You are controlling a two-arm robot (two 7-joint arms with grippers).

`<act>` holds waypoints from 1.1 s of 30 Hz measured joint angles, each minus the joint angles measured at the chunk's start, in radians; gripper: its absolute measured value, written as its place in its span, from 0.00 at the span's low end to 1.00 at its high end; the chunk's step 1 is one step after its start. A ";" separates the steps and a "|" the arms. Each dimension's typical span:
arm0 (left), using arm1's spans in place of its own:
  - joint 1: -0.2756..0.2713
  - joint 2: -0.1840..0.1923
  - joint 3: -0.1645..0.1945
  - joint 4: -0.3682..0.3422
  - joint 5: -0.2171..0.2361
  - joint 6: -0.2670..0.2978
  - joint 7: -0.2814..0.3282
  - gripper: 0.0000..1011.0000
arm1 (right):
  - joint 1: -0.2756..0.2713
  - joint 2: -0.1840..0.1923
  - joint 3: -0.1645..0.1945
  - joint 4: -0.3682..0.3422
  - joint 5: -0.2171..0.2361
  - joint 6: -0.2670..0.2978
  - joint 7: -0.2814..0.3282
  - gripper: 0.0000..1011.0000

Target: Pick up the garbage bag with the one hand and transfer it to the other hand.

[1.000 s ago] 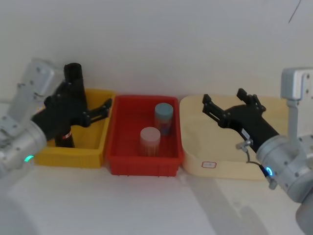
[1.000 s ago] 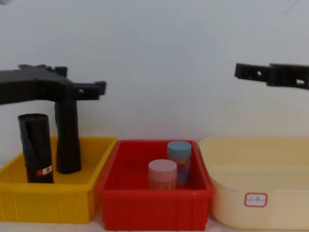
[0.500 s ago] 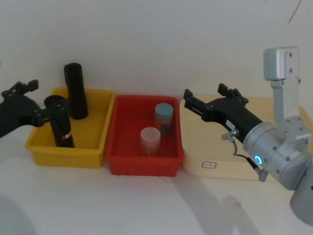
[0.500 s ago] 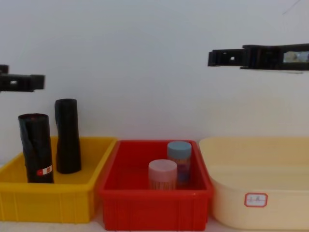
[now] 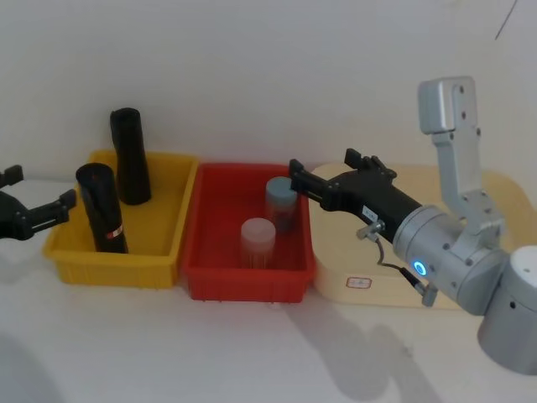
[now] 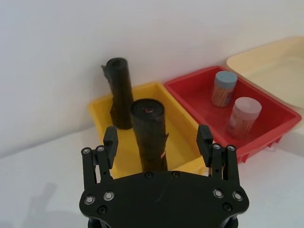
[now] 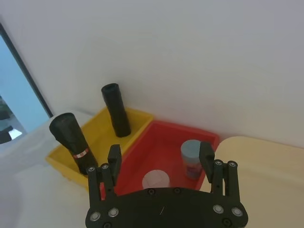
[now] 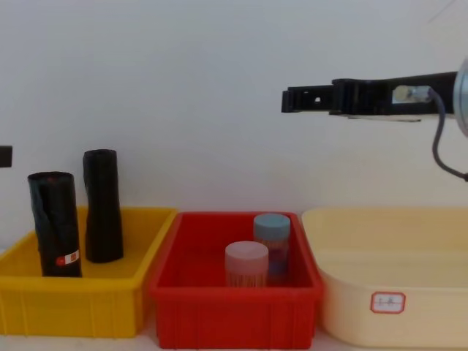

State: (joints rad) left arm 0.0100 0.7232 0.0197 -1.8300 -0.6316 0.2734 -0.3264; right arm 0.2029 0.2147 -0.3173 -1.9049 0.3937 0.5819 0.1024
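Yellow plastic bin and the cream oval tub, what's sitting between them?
A red rectangular plastic bin sits between the yellow plastic bin and cream oval tub, holding a pink-lidded jar and a blue-lidded jar. The chest and head views show it.

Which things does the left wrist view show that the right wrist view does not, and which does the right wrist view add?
The left wrist view adds the left gripper, open, facing the garbage bag. The right wrist view adds the right gripper, open, facing the bins. Both share the yellow bin holding the garbage bag and the plain black roll, the red bin with a blue-lidded jar and a pink-lidded jar, and the cream tub.
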 joint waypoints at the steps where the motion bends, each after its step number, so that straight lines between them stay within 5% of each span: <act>1: 0.001 -0.003 -0.001 0.005 -0.004 -0.002 0.001 0.99 | 0.005 -0.003 -0.002 0.007 0.001 0.001 0.004 0.99; 17: -0.090 -0.077 0.040 0.174 -0.034 -0.036 0.027 0.99 | 0.043 -0.016 -0.024 0.061 0.013 0.005 0.027 0.99; 33: -0.270 -0.131 0.167 0.374 -0.019 -0.091 -0.084 0.99 | 0.069 -0.027 -0.048 0.099 0.025 0.005 0.034 0.99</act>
State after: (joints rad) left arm -0.2600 0.5922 0.1865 -1.4563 -0.6503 0.1825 -0.4106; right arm 0.2719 0.1873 -0.3653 -1.8058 0.4192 0.5871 0.1362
